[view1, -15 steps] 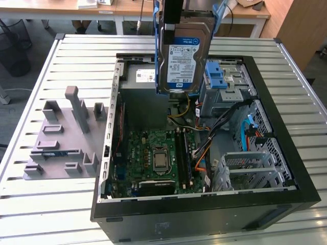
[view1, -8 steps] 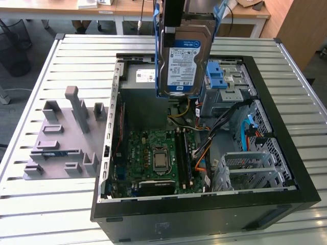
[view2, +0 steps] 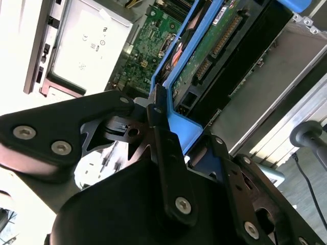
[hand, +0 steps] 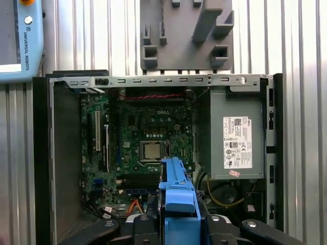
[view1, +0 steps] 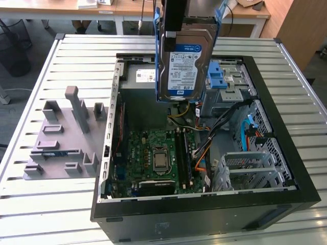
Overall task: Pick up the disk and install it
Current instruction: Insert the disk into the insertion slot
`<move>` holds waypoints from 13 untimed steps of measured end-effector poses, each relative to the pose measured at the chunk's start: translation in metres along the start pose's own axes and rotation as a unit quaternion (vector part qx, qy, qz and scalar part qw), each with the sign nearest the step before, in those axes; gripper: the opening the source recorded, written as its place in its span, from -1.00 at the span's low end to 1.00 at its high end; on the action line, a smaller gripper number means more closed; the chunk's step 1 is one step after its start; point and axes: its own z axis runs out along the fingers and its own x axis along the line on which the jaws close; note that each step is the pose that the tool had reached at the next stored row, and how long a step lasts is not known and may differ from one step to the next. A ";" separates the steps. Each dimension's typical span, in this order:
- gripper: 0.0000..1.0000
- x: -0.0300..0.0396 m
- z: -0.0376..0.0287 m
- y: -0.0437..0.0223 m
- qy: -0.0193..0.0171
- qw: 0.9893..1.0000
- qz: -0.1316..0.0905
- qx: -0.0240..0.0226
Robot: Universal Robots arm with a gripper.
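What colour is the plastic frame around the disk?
The frame of the disk is blue; it shows best in the first wrist view.

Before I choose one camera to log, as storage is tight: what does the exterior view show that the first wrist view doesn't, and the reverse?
Exterior view gives the label face of the disk, held above the open computer case, and the metal drive cage. First wrist view gives a blue-edged pendant on the slatted table. Shared: the motherboard, the grey power supply, the grey fixture plate.
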 end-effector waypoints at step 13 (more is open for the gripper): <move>-0.27 0.0196 0.0001 -0.0008 0.001 1.000 0.000 0.000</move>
